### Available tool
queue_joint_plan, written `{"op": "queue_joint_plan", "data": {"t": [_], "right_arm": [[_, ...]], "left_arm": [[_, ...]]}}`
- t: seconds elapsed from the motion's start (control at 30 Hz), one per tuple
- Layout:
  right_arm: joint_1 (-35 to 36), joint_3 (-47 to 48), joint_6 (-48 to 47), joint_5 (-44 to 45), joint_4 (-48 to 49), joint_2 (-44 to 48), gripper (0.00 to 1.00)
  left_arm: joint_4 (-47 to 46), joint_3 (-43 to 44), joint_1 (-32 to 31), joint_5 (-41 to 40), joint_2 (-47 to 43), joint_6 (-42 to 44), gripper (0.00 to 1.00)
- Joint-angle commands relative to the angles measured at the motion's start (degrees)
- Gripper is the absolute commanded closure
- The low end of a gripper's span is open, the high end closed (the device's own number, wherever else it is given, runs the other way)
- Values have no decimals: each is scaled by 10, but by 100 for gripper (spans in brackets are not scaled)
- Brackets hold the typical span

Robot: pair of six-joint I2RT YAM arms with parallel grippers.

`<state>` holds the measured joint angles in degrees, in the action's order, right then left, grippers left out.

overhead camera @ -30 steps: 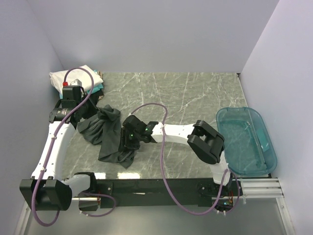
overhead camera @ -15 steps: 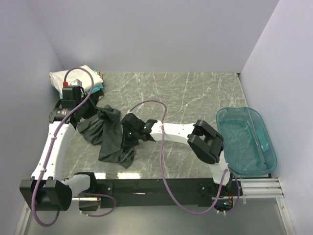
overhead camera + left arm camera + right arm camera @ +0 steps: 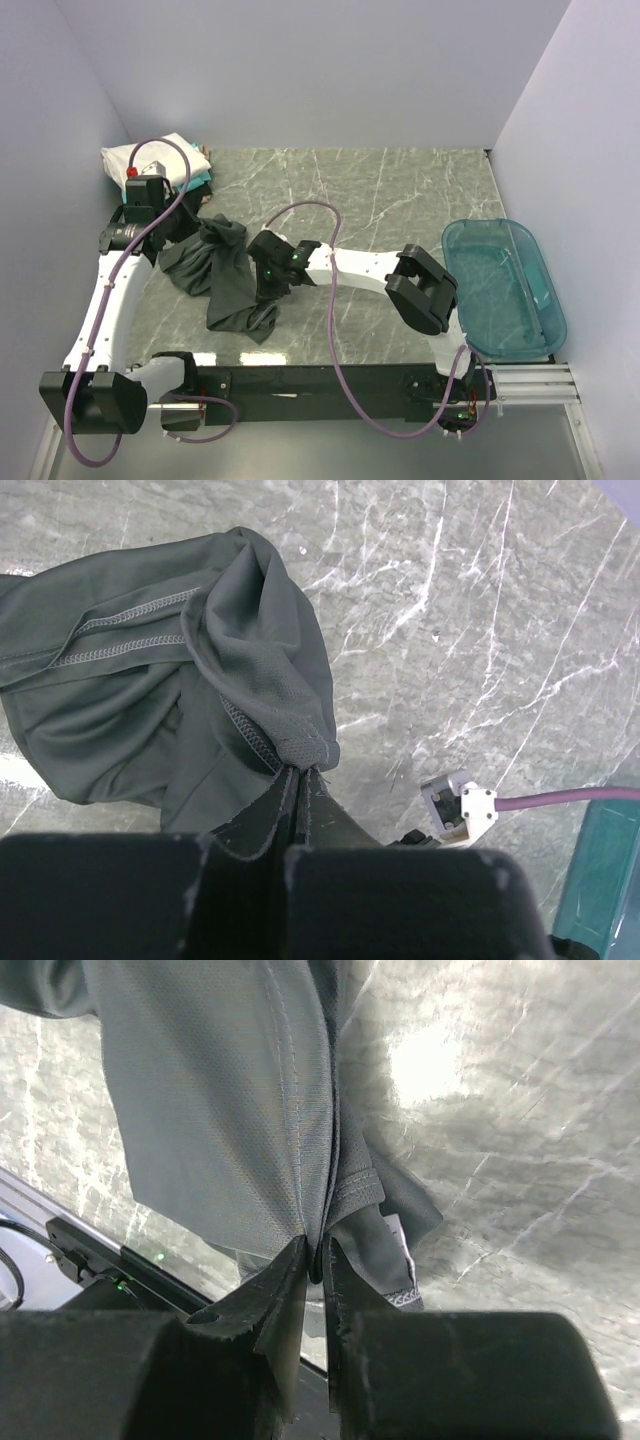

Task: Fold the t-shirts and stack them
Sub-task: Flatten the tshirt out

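Moved: right tool (image 3: 318, 1260) closed onto charcoal t-shirt (image 3: 225, 275) at near-left surface (image 3: 400, 200).
Far left: left tool (image 3: 297, 780) clamped on same shirt's hem.

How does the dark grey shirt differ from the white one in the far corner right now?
The charcoal t-shirt is dark; the white t-shirt is pale. The charcoal t-shirt is bunched and unfolded; the white t-shirt lies folded flat. The left gripper and right gripper each pinch the charcoal t-shirt; neither touches the white t-shirt. Both are cloth, on the table's left side.
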<state>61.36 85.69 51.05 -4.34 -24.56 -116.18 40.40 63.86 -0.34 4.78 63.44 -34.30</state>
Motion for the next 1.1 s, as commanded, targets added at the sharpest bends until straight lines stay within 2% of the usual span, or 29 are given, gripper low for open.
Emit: {"op": "queue_joint_plan", "data": {"t": [0.0, 0.13, 0.23, 0.3, 0.33, 0.5, 0.8, 1.07], "right_arm": [[3, 43, -25, 33, -35, 21, 81], [5, 59, -37, 37, -48, 18, 80], [4, 59, -42, 27, -44, 16, 88], [4, 62, -44, 31, -51, 16, 98], [3, 64, -46, 35, -52, 19, 100], [-19, 45, -52, 43, -56, 57, 100], [-148, 11, -125, 116, -119, 186, 100], [-265, 132, -236, 178, -203, 213, 100]], "left_arm": [[-18, -7, 2, 9, -17, -9, 100], [-20, -11, 2, 9, -18, -12, 100], [-21, -10, 2, 8, -18, -14, 100], [-22, -9, 2, 7, -18, -14, 100], [-23, -9, 1, 7, -17, -15, 100], [-36, -15, 2, 1, -13, -29, 100], [-81, -6, 2, -12, 35, -65, 100], [-166, 81, 2, 30, 120, -74, 99]]}}
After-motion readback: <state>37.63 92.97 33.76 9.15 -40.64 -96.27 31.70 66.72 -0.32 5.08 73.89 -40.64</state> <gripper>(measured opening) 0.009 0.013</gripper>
